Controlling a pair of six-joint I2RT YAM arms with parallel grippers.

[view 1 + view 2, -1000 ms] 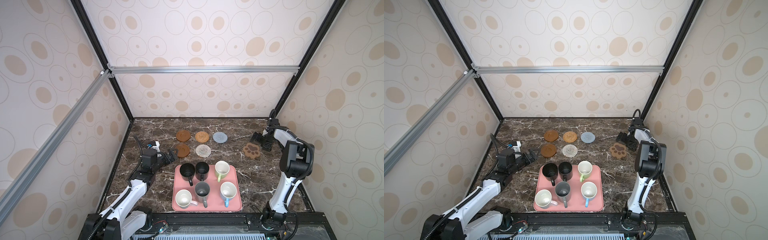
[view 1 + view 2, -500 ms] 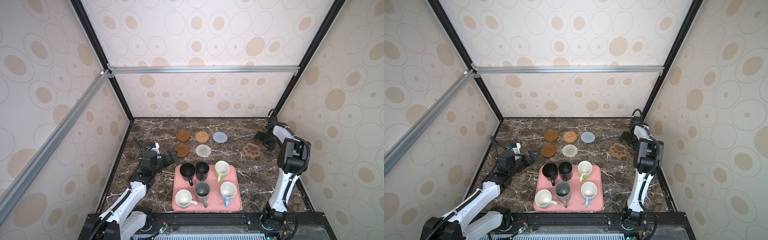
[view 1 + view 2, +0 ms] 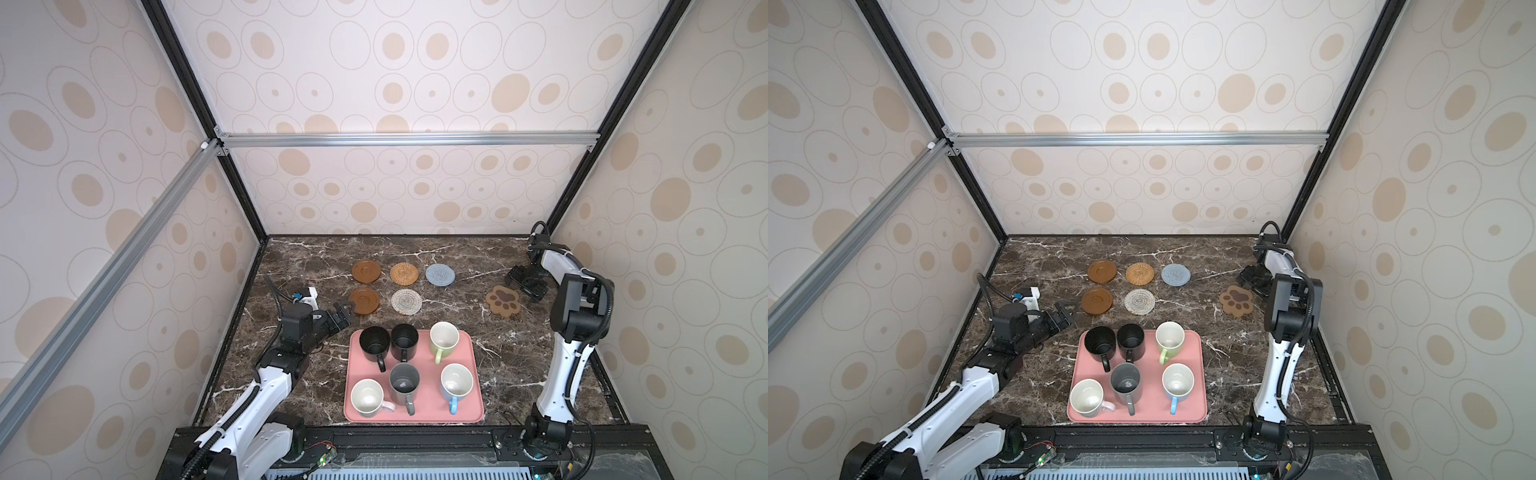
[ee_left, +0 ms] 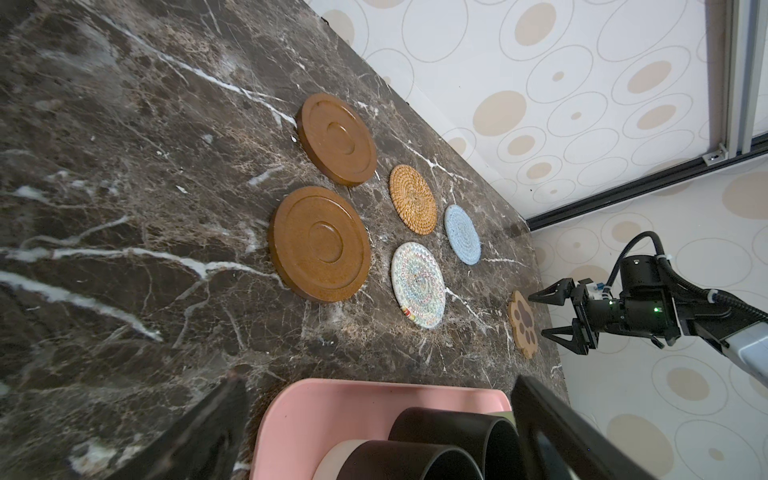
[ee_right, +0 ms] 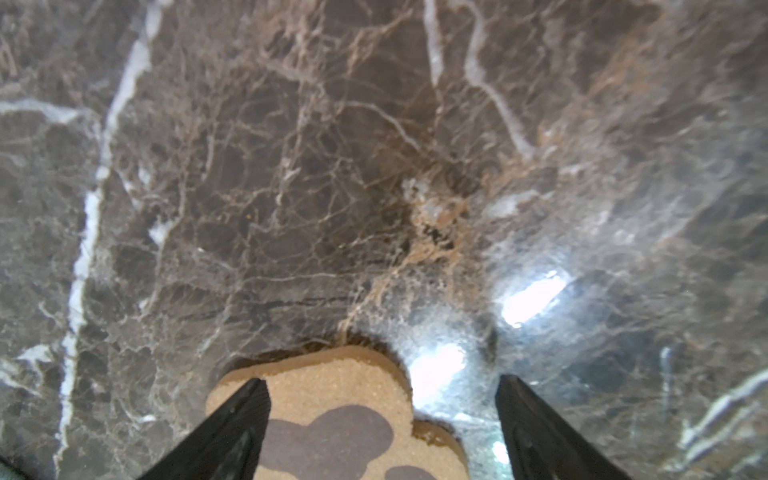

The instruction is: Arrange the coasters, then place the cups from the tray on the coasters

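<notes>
right gripper (image 5: 380, 380): spread wide, pinching nothing | paw coaster (image 3: 503, 301): lies flat on marble table (image 3: 457, 249), partly between the fingertips, one finger over its edge, contact unclear, well apart from blue-grey coaster (image 3: 440, 275) | left gripper (image 3: 344, 312): spread, empty, just beside front wooden disc (image 3: 364, 301)

The dark marble tabletop (image 3: 465, 257) carries a pink tray (image 3: 428, 409) beside the left gripper (image 3: 347, 316), five round coasters (image 3: 406, 301) ahead of it, and a paw coaster (image 3: 503, 301) at the tips of the right gripper (image 3: 517, 284).
</notes>
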